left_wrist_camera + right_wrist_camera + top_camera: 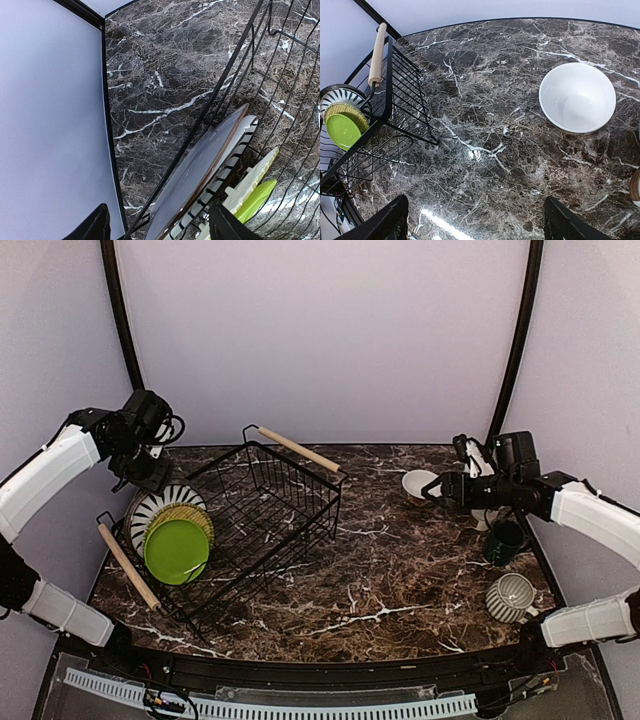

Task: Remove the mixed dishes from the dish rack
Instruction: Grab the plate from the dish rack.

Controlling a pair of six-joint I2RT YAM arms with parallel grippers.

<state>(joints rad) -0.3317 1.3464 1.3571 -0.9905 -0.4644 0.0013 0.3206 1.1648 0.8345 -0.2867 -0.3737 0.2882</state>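
The black wire dish rack (265, 505) stands left of centre with wooden handles. At its left end stand a black-and-white striped plate (160, 502), an olive-yellow plate (190, 517) and a lime green plate (175, 550). My left gripper (150, 475) is open just above the striped plate; in the left wrist view (159, 210) its jaws straddle that plate's rim (235, 155), with the lime green plate (255, 200) beside it. My right gripper (432, 490) is open and empty beside the cream bowl (420, 483), which lies on the table (577, 97).
A dark teal mug (503, 540) and a striped mug (512, 597) stand on the marble table at the right. The rack's near corner (395, 105) shows in the right wrist view. The left wall is close to the left gripper.
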